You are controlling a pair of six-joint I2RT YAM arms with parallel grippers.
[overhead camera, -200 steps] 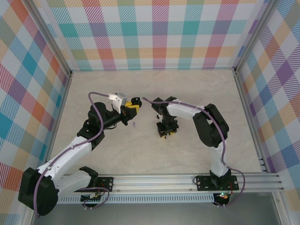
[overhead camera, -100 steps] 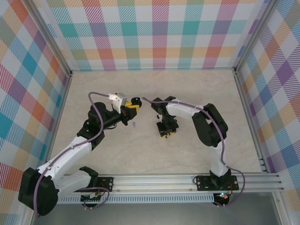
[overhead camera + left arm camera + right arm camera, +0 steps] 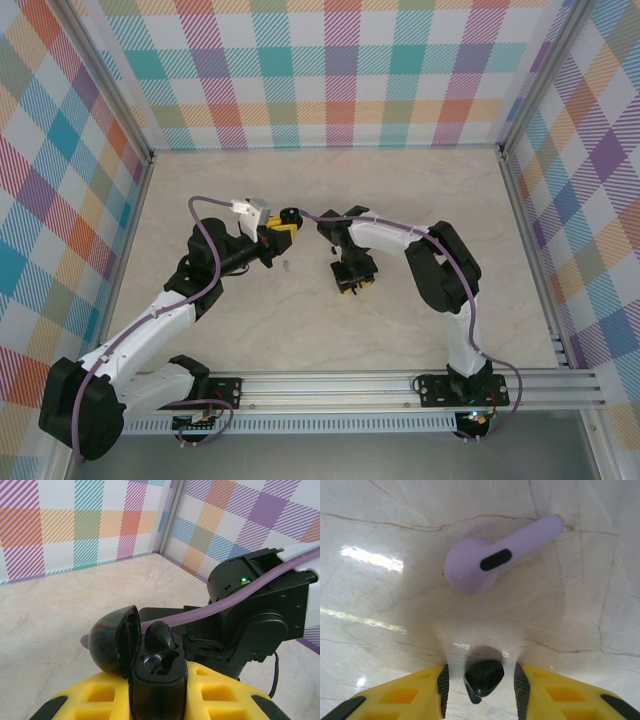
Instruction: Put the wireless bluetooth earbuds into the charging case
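In the top external view, two arms reach toward the middle of the marble tabletop. The left gripper sits left of centre, its yellow jaws clamped on one black charging case that pokes out at its upper right. The right gripper points down at the tabletop just right of centre, but its jaws are too small here to tell how they stand. One lilac earbud lies on the bare surface between the two grippers, below the case and apart from both.

In the left wrist view, the left gripper fills the bottom edge, its jaws closed tight on the sides of the charging case. The lid stands open, tipped to the left. The case has two sockets: the rear one appears to hold one black earbud, and the front one is empty. The right arm stands behind it at the right, with one green light lit.

In the right wrist view, the right gripper is at the bottom edge with its jaws apart. One black earbud lies on the tabletop between them, with a small gap on each side. One lilac earbud lies in the upper centre, its stem pointing to the upper right.
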